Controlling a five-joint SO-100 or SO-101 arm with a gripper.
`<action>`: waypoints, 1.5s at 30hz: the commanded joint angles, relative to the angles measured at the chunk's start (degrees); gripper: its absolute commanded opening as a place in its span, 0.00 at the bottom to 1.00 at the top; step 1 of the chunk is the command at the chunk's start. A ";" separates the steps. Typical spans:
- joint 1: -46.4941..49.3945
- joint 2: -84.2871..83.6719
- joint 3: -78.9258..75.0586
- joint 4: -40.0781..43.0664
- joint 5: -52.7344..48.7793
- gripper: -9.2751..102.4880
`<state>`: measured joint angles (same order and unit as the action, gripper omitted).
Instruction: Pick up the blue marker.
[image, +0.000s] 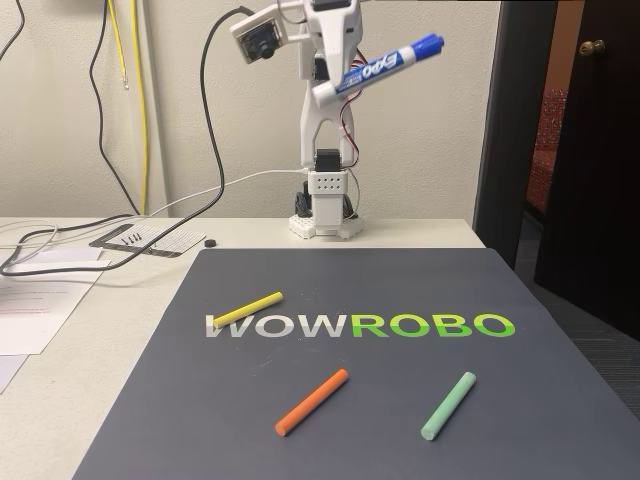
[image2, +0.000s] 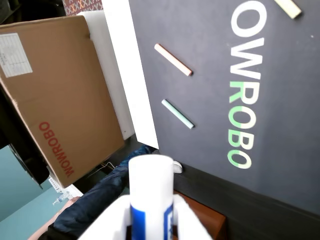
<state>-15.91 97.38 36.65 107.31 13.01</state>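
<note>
The blue marker (image: 378, 70) is up in the air, high above the dark mat (image: 350, 400), clamped crosswise in the gripper (image: 330, 88) with its blue cap tilted up toward the right of the fixed view. In the wrist view the gripper (image2: 150, 220) has its white fingers (image2: 112, 222) pressed against both sides of the white barrel (image2: 151, 185), the barrel's blunt end pointing out toward the camera's far field. Down on the mat, across the WOWROBO lettering (image: 360, 325), three thin sticks lie well apart: the yellow stick (image: 247, 309) over the W, the orange stick (image: 311, 401) below the lettering, the green stick (image: 448, 405) to its right. From the wrist, a brown cardboard box (image2: 55, 95) printed WOWROBO stands beside the table edge; what is inside it cannot be seen.
</note>
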 joint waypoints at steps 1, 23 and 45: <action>-1.14 8.17 6.42 9.93 1.05 0.08; -1.32 66.80 89.03 -30.94 0.44 0.08; 0.35 94.48 121.38 -43.33 -3.16 0.08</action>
<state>-15.91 188.61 158.12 63.46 10.72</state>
